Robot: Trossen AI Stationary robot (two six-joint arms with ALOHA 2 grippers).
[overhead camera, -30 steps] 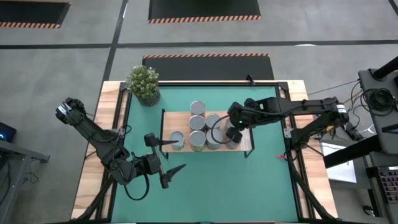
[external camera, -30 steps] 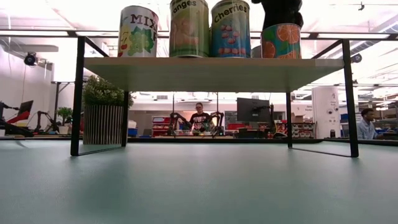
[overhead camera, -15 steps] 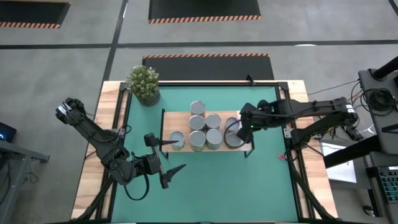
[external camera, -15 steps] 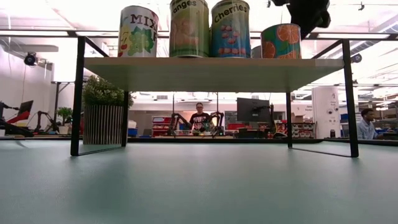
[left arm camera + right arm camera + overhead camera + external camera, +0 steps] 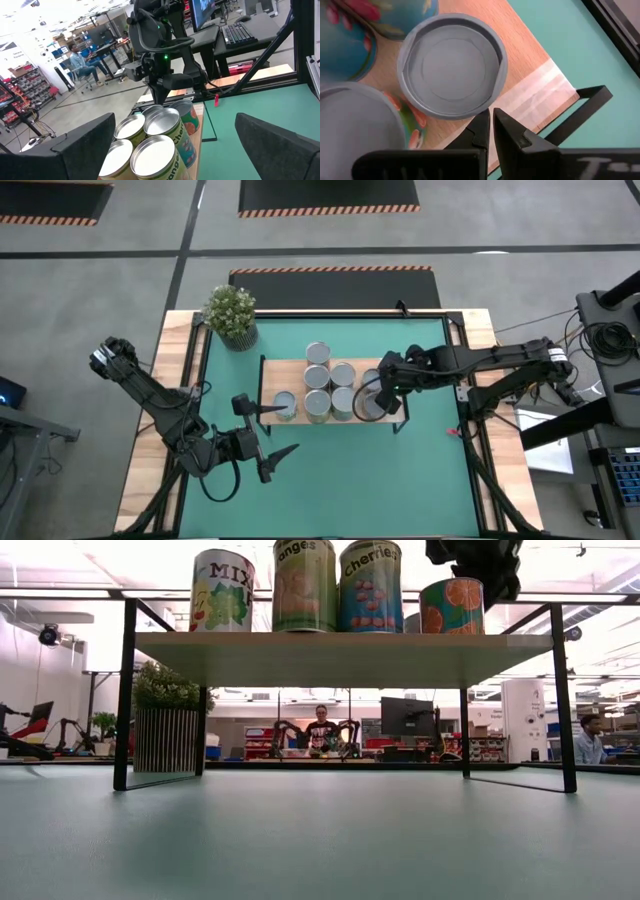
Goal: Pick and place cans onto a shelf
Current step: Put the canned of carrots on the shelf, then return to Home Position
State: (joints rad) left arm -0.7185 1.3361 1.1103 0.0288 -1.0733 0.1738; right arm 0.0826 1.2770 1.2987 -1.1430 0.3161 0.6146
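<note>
Dark right end effector [image 5: 490, 127] closed, empty, above cans [image 5: 452, 72]

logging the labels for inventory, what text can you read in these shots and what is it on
"MIX": leftmost can on the shelf, low view; the word runs out of sight round the can.
"anges": second can, its first letters hidden.
"Cherries": third can, its last letters only just showing.
Fourth can: orange slices, no words showing.
Monitor and signs in the room behind: too small to read.
</note>
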